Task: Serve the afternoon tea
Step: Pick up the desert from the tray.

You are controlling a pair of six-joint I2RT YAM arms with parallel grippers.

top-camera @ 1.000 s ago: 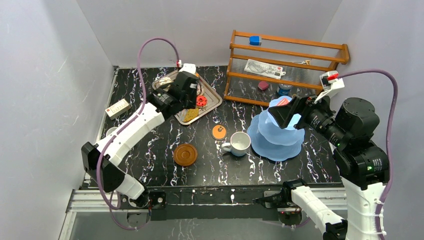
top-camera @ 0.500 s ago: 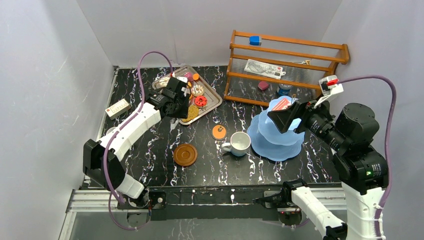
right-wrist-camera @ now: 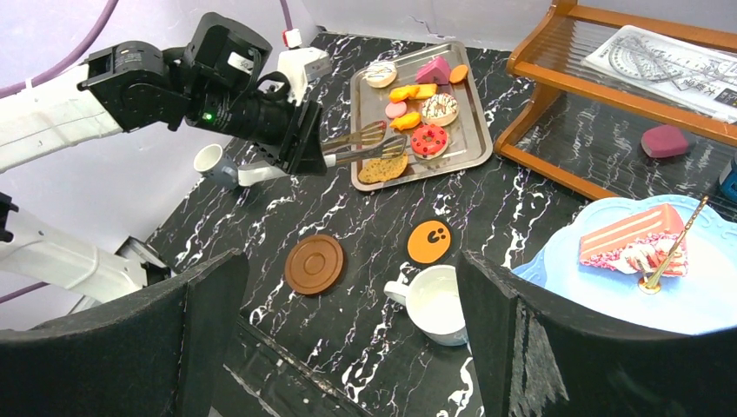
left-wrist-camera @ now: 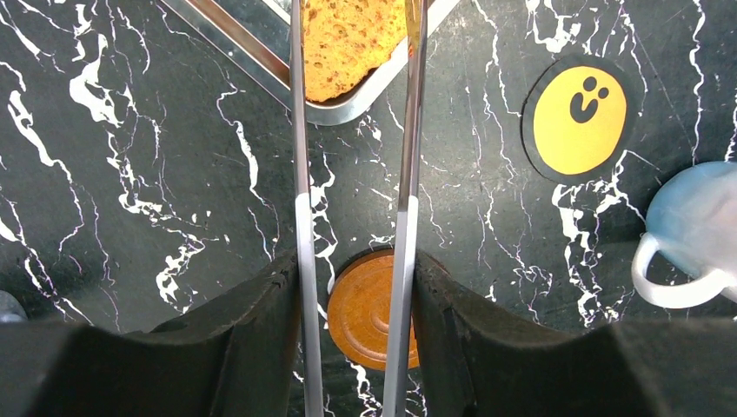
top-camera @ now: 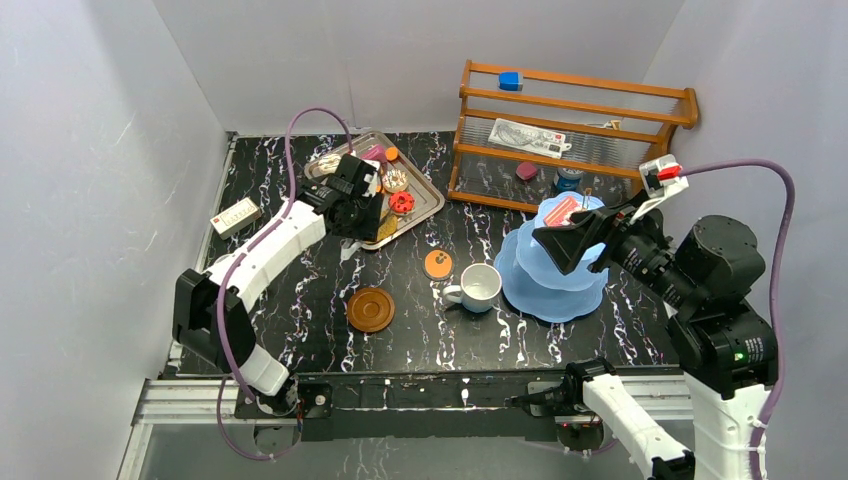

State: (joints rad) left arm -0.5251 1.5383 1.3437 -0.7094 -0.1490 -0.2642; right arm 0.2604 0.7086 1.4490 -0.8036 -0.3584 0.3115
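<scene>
Left wrist view: the left hand [left-wrist-camera: 356, 291] grasps the metal tongs [left-wrist-camera: 300, 174], whose two blades stand apart on either side of the cookie [left-wrist-camera: 348, 39] at the near corner of the silver tray [left-wrist-camera: 252, 61]. The step looks like picking up that cookie. It should go best if the blades drop low, stay centred on it and clear of the tray rim, then squeeze evenly so the flat piece does not tip. A brown saucer [left-wrist-camera: 369, 317] lies on the table beneath the hand.

Right wrist view: the right hand [right-wrist-camera: 348, 321] is released, fingers wide and holding nothing. A pink cake slice [right-wrist-camera: 630, 239] already sits on the light-blue stand [right-wrist-camera: 556, 269] at the right. The white mug [right-wrist-camera: 439, 304] is near it.

Top view: compared with a second ago, the left arm has drawn back from over the tray's middle to its near corner. The right hand has barely moved. Stand, mug and saucer have not moved.
</scene>
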